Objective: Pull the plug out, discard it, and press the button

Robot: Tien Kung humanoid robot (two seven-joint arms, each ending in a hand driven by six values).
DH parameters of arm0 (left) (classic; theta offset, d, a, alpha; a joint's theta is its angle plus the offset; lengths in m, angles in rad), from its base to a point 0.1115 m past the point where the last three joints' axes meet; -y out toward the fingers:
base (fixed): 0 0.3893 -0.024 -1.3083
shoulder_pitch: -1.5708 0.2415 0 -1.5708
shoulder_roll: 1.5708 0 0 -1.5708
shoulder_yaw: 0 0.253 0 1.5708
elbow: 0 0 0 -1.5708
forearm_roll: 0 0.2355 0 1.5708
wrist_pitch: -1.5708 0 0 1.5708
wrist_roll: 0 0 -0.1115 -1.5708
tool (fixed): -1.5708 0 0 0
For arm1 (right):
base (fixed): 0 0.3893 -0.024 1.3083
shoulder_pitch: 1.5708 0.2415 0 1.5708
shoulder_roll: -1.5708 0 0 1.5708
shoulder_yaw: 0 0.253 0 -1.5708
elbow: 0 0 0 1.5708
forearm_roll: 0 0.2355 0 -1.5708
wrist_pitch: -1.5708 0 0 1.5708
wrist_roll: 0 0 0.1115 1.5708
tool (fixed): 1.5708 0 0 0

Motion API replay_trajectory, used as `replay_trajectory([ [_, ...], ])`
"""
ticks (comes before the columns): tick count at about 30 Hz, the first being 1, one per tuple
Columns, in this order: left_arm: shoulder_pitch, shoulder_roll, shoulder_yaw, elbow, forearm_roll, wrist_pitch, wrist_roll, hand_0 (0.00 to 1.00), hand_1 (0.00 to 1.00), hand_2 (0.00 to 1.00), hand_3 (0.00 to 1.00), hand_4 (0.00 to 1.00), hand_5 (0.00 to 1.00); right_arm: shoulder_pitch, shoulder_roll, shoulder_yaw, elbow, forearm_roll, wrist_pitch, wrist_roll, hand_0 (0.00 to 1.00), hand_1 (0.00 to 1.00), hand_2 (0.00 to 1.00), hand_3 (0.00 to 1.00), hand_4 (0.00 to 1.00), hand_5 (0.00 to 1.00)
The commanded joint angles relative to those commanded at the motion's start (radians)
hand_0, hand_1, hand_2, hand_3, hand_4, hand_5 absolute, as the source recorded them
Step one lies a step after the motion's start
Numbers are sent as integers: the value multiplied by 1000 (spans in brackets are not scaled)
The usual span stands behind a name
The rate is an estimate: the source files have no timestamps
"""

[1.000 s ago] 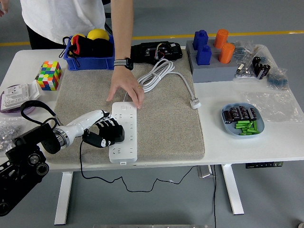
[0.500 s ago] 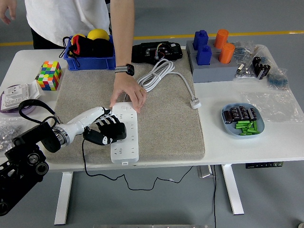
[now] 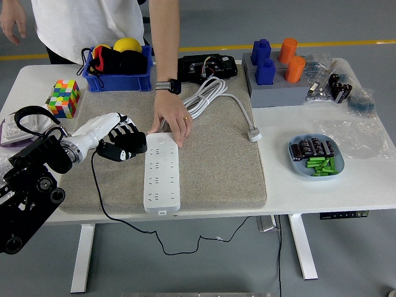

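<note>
Left hand: our left hand (image 3: 120, 143) hangs over the mat's left part, just beside the power strip's far left corner, fingers curled around a black plug (image 3: 116, 152) whose black cable (image 3: 102, 204) drops over the bench's near edge.
Right hand: outside our view.
Power strip: the white power strip (image 3: 161, 174) lies lengthwise on the grey mat (image 3: 216, 167), its near end close to the mat's near edge.
Person: a person's hand (image 3: 171, 120) presses on the strip's far end, the arm reaching in from the bench's far edge.
Open room: we see bare mat right of the strip and bare white bench (image 3: 371, 179) toward the near right corner.
Cord: a coiled white cord (image 3: 207, 96) lies at the mat's far edge, its plug near the mat's right edge.
Far edge: blue bin (image 3: 117, 77), black device (image 3: 206, 67), grey block with blue and orange pegs (image 3: 275, 77).
Left edge: a coloured cube (image 3: 64, 98).
Right side: a blue tray of small parts (image 3: 315, 156).
</note>
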Motion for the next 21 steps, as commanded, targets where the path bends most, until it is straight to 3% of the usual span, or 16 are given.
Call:
replay_trajectory([
  [6, -36, -22, 22, 122, 19, 25, -5, 468, 380, 347, 488, 706, 2, -4, 0, 1, 0, -1, 0, -4, 705, 678, 662, 617, 711, 489],
  [7, -40, -23, 27, 132, 22, 27, -5, 468, 380, 347, 488, 706, 2, -4, 0, 1, 0, -1, 0, -4, 705, 678, 662, 617, 711, 489],
  [8, -44, -23, 29, 141, 21, 26, -5, 508, 452, 416, 549, 699, 2, -4, 0, 2, 0, -1, 0, -3, 705, 678, 662, 617, 711, 488],
  [13, -57, -22, 27, 159, 2, 4, -2, 508, 452, 416, 549, 699, 2, -5, 2, 5, 0, 2, 0, -2, 705, 678, 662, 617, 711, 488],
  [14, -58, -22, 24, 159, -9, -3, -1, 723, 769, 735, 730, 829, 2, -5, 3, 7, 0, 2, 0, -3, 704, 678, 662, 617, 712, 489],
  [19, -57, -21, 17, 146, -30, -11, -3, 723, 769, 735, 730, 829, 2, -8, 6, 14, 0, -1, 3, -6, 704, 678, 662, 617, 712, 489],
  [20, -57, -22, 15, 142, -27, -11, -3, 791, 852, 854, 874, 881, 2, -8, 6, 15, 0, -3, 3, -6, 705, 678, 662, 617, 712, 488],
  [21, -57, -23, 15, 140, -25, -10, -4, 791, 852, 854, 874, 881, 2, -8, 7, 17, 0, -3, 3, -6, 705, 678, 662, 617, 712, 488],
])
